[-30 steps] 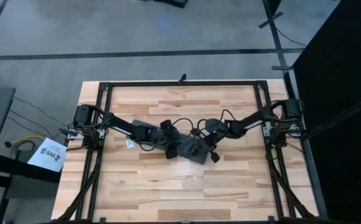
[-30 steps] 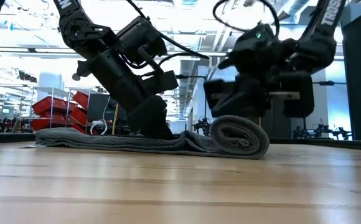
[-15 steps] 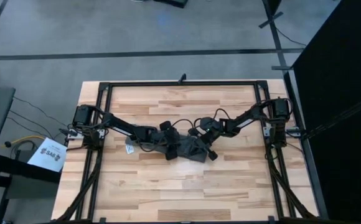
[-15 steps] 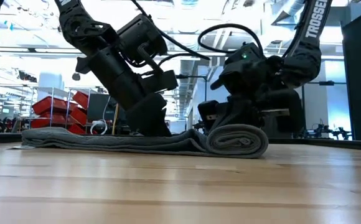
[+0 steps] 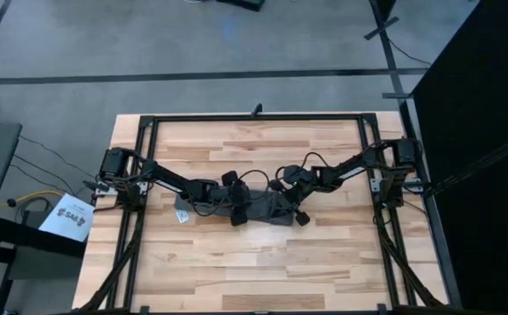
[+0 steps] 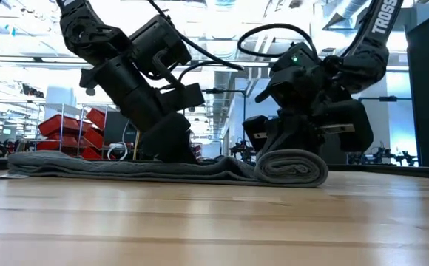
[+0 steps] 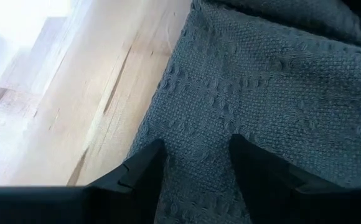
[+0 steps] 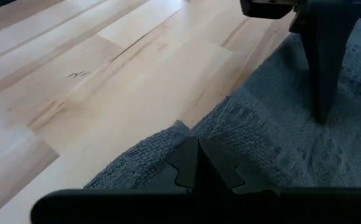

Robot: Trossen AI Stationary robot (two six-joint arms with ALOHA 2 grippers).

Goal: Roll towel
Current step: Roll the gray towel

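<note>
Surface: a pale butcher-block wooden table (image 5: 263,262) inside a black metal frame; the low view looks past it into a bright workshop with red bins at the back.

Towel: the dark grey woven cloth towel (image 6: 126,168) lies mid-table as a flat strip, with a finished roll (image 6: 291,168) at one end. A small white label tag (image 5: 182,217) shows at the flat end in the high view.

Long axis: the strip runs from the left arm's side toward the right arm's side. The roll lies across it, so by my reading the rolling has to travel along the strip toward the left arm.

Left gripper (image 7: 196,163): down on the flat part of the towel, the fingers a little apart and resting on the weave, with nothing between them.

Right gripper (image 8: 199,163): at the rolled end; the fingertips meet tip to tip over a fold of the cloth, seemingly pinching it.

Nearer arm: the right gripper is at the roll; the left one stands on the flat strip, in the roll's path.

Progress: about a third looks rolled, most of the strip still flat.
</note>
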